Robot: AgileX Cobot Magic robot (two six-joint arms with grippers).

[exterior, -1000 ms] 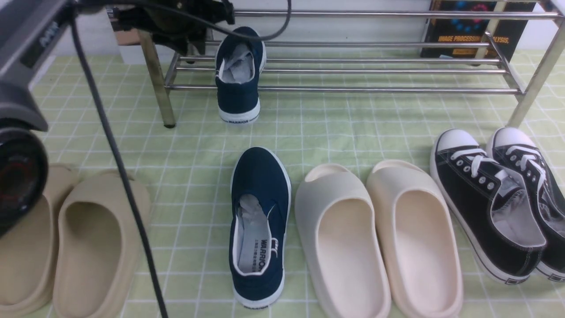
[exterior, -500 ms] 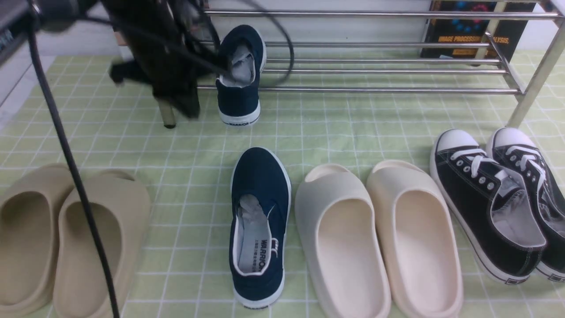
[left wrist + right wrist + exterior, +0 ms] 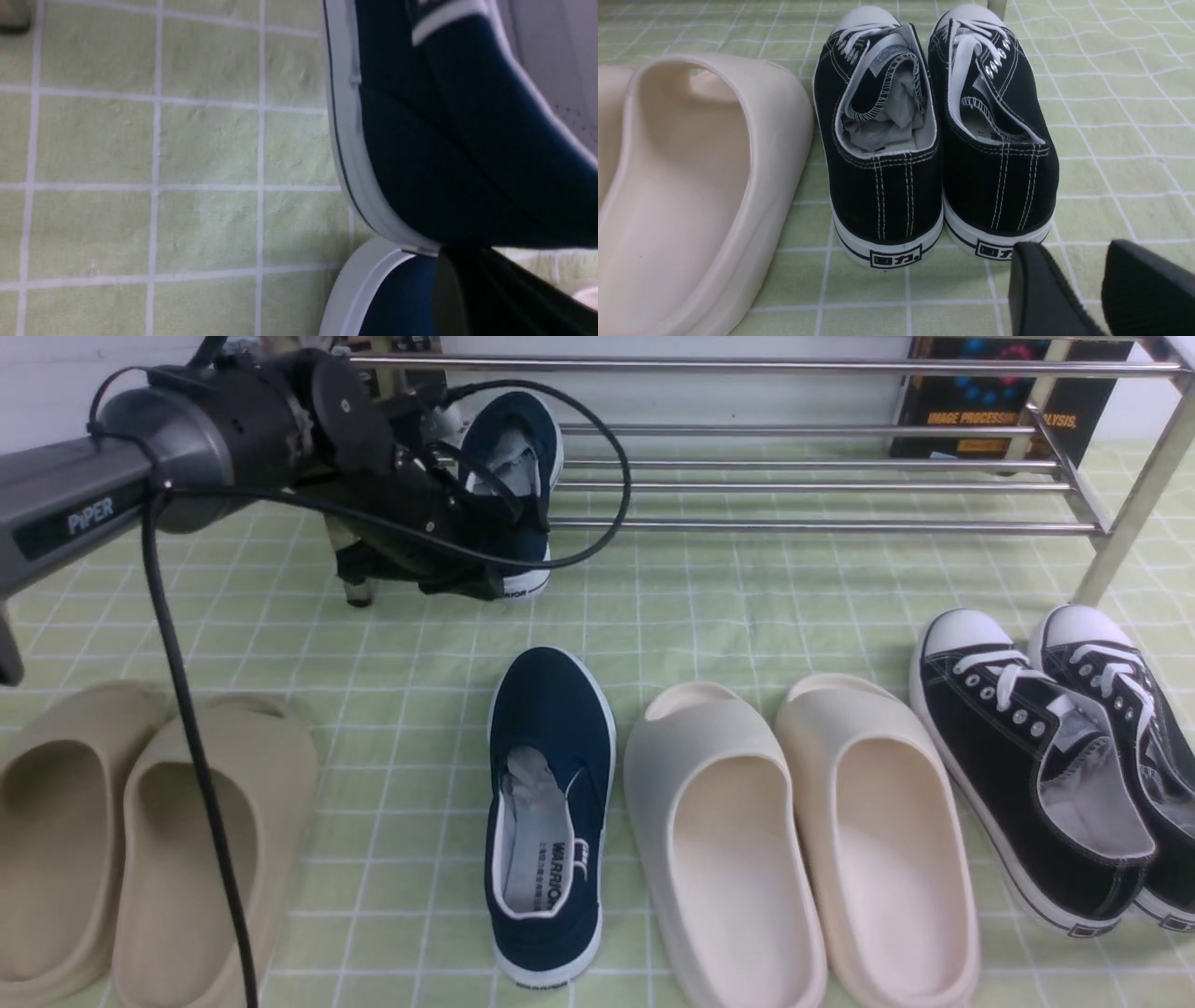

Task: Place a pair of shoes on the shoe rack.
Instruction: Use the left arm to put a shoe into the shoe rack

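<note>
- Navy WARRIOR slip-on [image 3: 512, 467], white-soled, leans toe-up on the left end of the chrome shoe rack [image 3: 803, 525], heel jutting out above the checked green cloth [image 3: 747, 607].
- Left gripper [image 3: 471, 581], jaws closed on nothing, sits low beside that heel, arm reaching from the left.
- Second navy slip-on [image 3: 549, 803] lies flat mid-cloth.
- Right gripper [image 3: 1083, 266] hovers slightly parted, empty, behind black sneakers [image 3: 934, 140].

Upper part of the front view: we find the shoe rack [image 3: 822, 525] in glossy chrome metal tubing. The lower navy shoe [image 3: 549, 709] and the upper navy shoe [image 3: 525, 415] are matt canvas with smooth white soles. The cream slides [image 3: 724, 859] look like smooth matt foam; the black sneakers [image 3: 1027, 756], stitched matt cloth. The green checked cover [image 3: 747, 607] is soft, faintly textured fabric.
</note>
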